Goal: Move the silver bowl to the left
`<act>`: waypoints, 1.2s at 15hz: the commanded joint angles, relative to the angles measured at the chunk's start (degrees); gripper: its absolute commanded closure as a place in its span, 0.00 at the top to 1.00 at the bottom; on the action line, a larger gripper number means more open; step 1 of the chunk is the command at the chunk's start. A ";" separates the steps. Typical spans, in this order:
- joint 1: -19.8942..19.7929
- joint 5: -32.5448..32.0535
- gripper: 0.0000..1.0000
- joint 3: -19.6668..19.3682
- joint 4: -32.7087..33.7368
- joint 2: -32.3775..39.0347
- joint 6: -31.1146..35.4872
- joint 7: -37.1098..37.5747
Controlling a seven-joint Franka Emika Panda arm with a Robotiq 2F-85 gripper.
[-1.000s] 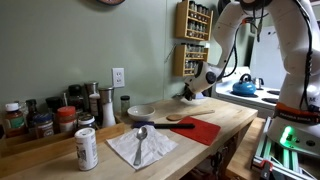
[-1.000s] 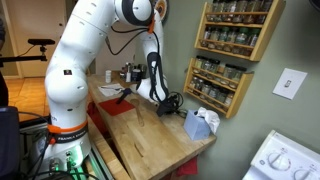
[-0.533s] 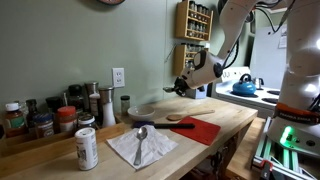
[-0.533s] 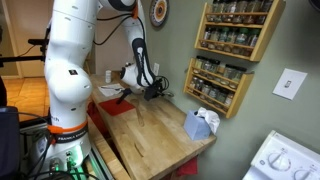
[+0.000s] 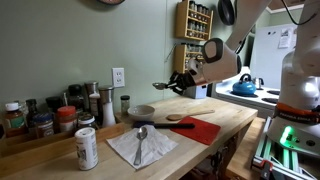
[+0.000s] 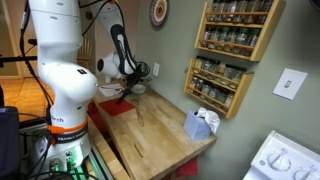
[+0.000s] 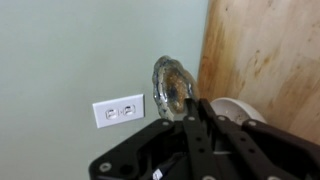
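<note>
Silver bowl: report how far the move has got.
Done: the silver bowl is grasped and lifted off the wooden counter. In hand: the gripper holds the bowl by its rim, in the air. Left: carry the bowl left, release.

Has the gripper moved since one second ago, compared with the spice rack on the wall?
Yes. In an exterior view the gripper has left its place below the spice rack and now hangs nearer the wall outlet.

silver bowl (image 5: pixel 141 111) dull metal; counter (image 5: pixel 232 116) pale wood; napkin (image 5: pixel 155 148) white cloth.
</note>
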 commanded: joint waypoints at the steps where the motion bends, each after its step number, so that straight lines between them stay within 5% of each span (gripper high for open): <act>1: 2.47 0.15 0.02 -1.18 -0.54 -0.58 0.10 -1.48; 5: 2.70 0.17 0.09 -2.09 -0.04 0.44 0.11 -0.64; 9: 2.03 0.17 0.09 -3.15 0.23 1.69 0.14 -0.60; 10: 2.03 0.17 0.02 -3.14 0.24 1.73 0.14 -0.60; 18: 0.77 0.21 0.02 -2.51 10.88 13.89 1.86 -2.83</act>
